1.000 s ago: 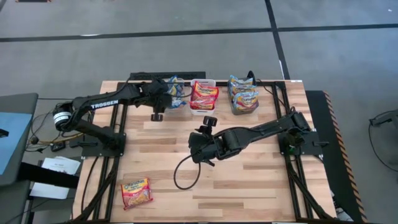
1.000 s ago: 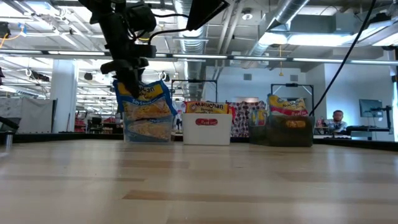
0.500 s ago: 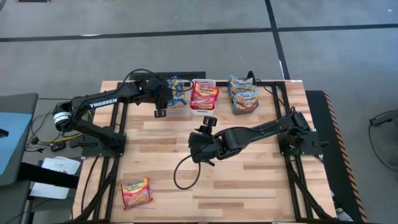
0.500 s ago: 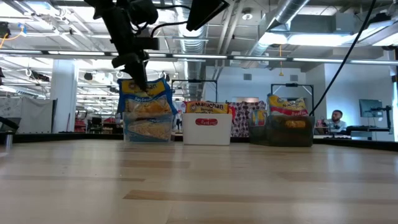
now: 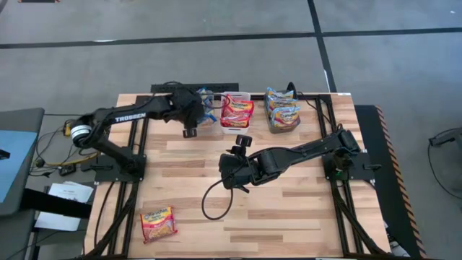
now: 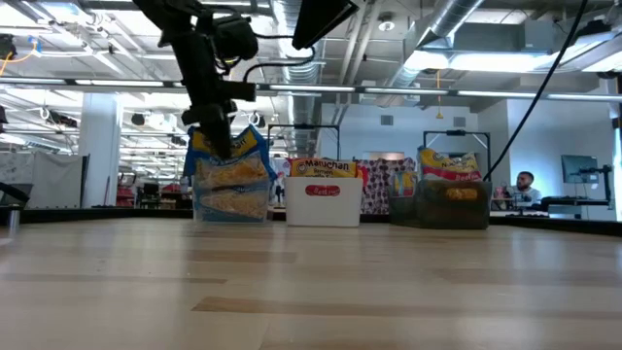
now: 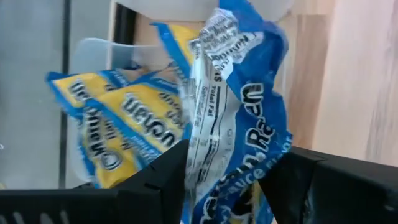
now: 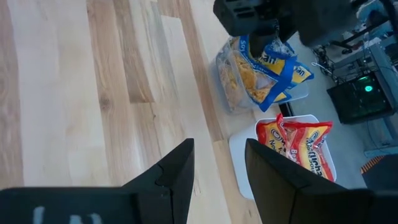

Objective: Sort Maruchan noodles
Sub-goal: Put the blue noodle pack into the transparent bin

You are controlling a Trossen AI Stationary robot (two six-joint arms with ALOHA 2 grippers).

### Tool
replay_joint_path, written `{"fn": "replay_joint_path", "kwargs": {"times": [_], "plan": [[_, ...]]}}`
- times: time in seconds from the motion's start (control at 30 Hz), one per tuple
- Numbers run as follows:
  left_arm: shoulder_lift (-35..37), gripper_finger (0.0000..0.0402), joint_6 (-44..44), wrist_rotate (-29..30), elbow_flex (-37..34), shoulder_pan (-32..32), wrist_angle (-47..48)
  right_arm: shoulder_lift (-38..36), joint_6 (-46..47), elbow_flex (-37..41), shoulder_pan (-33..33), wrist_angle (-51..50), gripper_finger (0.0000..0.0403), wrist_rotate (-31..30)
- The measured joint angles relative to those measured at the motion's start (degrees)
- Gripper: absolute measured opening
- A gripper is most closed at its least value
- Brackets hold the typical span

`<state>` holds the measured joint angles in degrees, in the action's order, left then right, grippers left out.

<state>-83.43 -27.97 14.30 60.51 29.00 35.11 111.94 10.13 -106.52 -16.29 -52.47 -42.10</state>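
My left gripper [image 5: 196,114] is over the clear bin [image 5: 207,123] at the table's far edge, shut on a blue-trimmed Maruchan packet [image 7: 233,118]. More blue packets [image 7: 118,124] lie in that bin. Red packets [image 5: 237,110] fill the white bin, and light-blue ones [image 5: 283,112] fill the dark grey bin. One red-trimmed packet [image 5: 159,222] lies flat near the table's near left corner. My right gripper [image 8: 217,168] is open over the middle of the table, touching nothing. My left gripper pinches the blue packet between its two fingers, across the crumpled wrapper [image 7: 224,171]. The fingers [image 6: 216,136] come from above, pointing down. The packet hangs crumpled below them at the clear bin's mouth [image 6: 231,160], over the other blue packets.
The three bins stand in a row along the far edge. My right arm [image 5: 303,153] is held well above the table's middle, with a black cable loop [image 5: 213,198] hanging in the air beside it. Bare wood spans the near half. A person [image 6: 526,182] sits far behind the table.
My left gripper has moved toward the table's right and far edge, over the clear bin, carrying the blue packet with it and keeping its hold. The packet has stayed over the bin's mouth. My right arm has kept still.
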Motion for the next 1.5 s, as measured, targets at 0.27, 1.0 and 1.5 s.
{"fn": "replay_joint_path", "kwargs": {"times": [0.27, 1.0, 1.5], "plan": [[-1.63, 0.0162, -0.07, 1.55, 0.00, -0.03, 0.15, 0.00, 0.00, -0.01, 0.00, -0.26, 0.0166, 0.17], [0.81, 0.0162, 1.03, 4.44, 4.24, 0.04, 5.60, 0.00, 2.04, 0.00, 0.00, -1.63, 0.0166, 0.38], [0.87, 0.0162, 1.70, 7.16, 4.26, 3.05, 2.63, 0.00, 2.05, 0.00, -0.07, -1.50, 0.0166, 0.38]]}}
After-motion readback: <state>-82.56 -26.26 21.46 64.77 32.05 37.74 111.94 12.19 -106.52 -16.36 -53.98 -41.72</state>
